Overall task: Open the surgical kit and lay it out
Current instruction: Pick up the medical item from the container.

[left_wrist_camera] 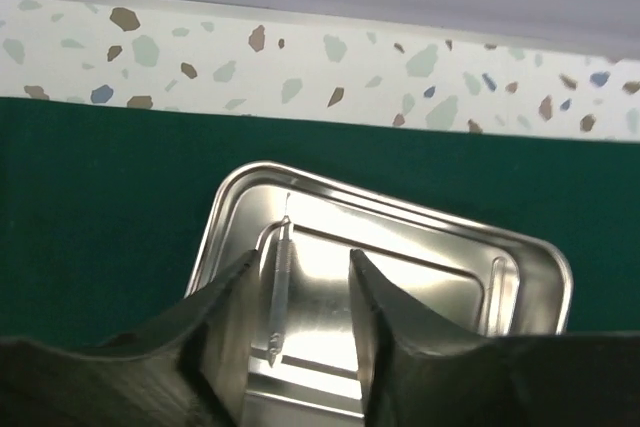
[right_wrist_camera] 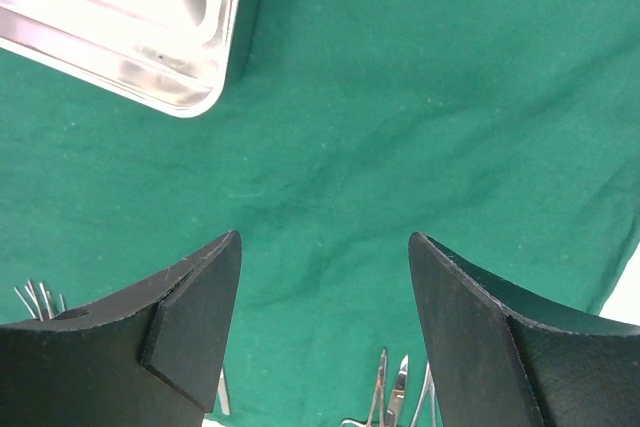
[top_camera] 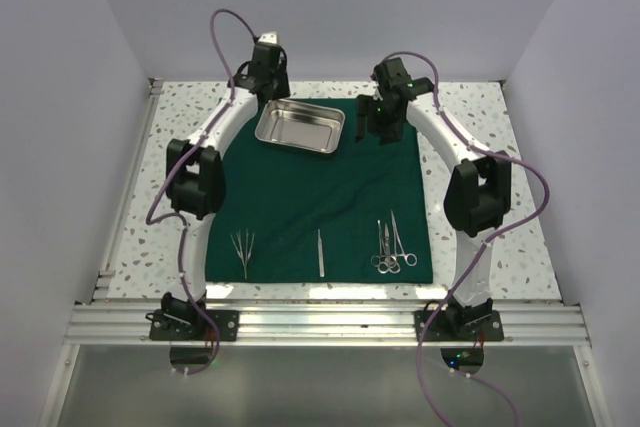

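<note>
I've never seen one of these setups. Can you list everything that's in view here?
Cloth: one, dark green, spread flat.
Tray: one, shiny steel, far left on the cloth.
Thin instrument: one, steel, in or just over the tray.
Tweezers: small fan, steel, cloth's near left.
Scalpel: one, steel, near middle.
Clamps: small cluster, steel, scissor-handled, near right.
Table: one, white speckled, under everything.
Cables: several, purple, looping off the robot.
Left gripper: black, open, above the tray.
Right gripper: black, open, above bare cloth.
</note>
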You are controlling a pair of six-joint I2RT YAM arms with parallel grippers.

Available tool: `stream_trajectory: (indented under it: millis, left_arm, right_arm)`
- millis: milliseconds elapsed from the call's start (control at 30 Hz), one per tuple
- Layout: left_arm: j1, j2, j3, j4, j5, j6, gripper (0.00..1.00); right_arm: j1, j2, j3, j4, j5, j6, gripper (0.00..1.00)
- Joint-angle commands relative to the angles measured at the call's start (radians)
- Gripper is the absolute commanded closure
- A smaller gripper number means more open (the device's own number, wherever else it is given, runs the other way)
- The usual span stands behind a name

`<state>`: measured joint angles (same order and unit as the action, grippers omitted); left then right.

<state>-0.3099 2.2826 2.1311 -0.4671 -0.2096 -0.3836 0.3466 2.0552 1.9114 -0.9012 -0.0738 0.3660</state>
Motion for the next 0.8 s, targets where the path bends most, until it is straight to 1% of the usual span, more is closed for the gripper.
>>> stream_trajectory:
  millis: [0,33,67,133,300,333,467,733,767]
  left_arm:
    - [-0.006,0.015,-0.025,-0.022,0.022,0.014,0.49]
    - [-0.009,0.032,-0.028,-0.024,0.021,0.017,0.46]
    - [-0.012,0.043,-0.031,-0.027,0.015,0.02,0.42]
    - [-0.015,0.08,-0.033,-0.022,0.01,0.022,0.41]
    - [-0.015,0.175,0.033,-0.007,0.007,0.026,0.42]
    - [-0.015,0.213,0.079,-0.007,0.007,0.026,0.43]
    - [-0.015,0.302,0.182,-0.008,-0.007,0.028,0.44]
    - [-0.005,0.405,0.245,0.015,-0.014,0.032,0.45]
    - [-0.001,0.411,0.25,0.015,-0.011,0.031,0.49]
  right_arm:
    - [0.002,-0.02,0.049,0.004,-0.014,-0.006,0.29]
    - [0.003,-0.026,0.043,0.001,-0.009,-0.009,0.28]
    - [0.003,-0.027,0.04,0.001,-0.004,-0.012,0.29]
    - [0.002,-0.038,0.022,0.004,-0.001,-0.013,0.28]
    - [0.002,-0.053,-0.011,0.002,0.015,-0.025,0.28]
    - [0.002,-0.056,-0.023,-0.001,0.019,-0.027,0.28]
    - [0.002,-0.075,-0.064,0.001,0.025,-0.03,0.28]
    - [0.002,-0.069,-0.077,-0.004,0.023,-0.029,0.28]
    - [0.002,-0.063,-0.072,-0.005,0.023,-0.029,0.29]
